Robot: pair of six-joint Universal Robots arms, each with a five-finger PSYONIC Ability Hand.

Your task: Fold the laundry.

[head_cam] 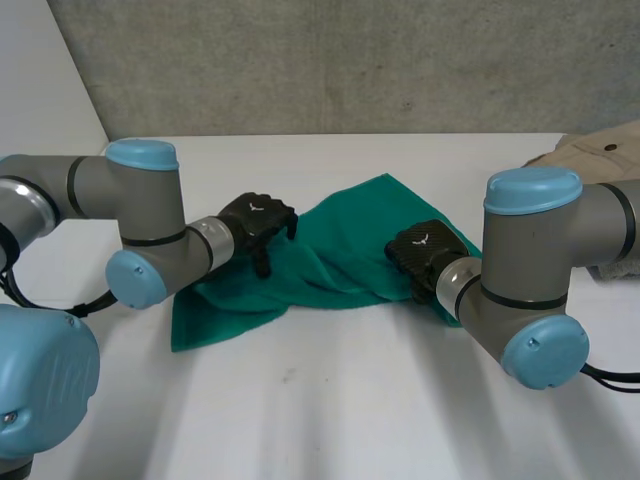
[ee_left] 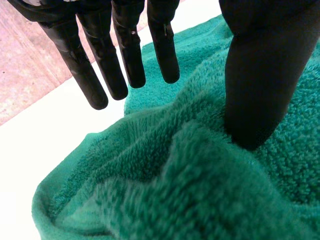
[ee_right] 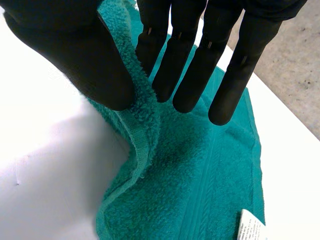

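On the surface (head_cam: 330, 400), the green towel (head_cam: 340, 250) lies rumpled, unfolded; left robot hand (head_cam: 257, 222) rests released at its 9 o'clock side, right robot hand (head_cam: 425, 255) pinches its 3 o'clock edge

In the head view the right arm (head_cam: 540, 250) hides the fingers of the right hand (head_cam: 425, 250) and a corner of the green towel (head_cam: 340, 250). A beige cloth (head_cam: 600, 150) is cut off by the picture's edge. In the right wrist view a white tag (ee_right: 248, 226) on the towel is cut off too, and its print is too small to read.
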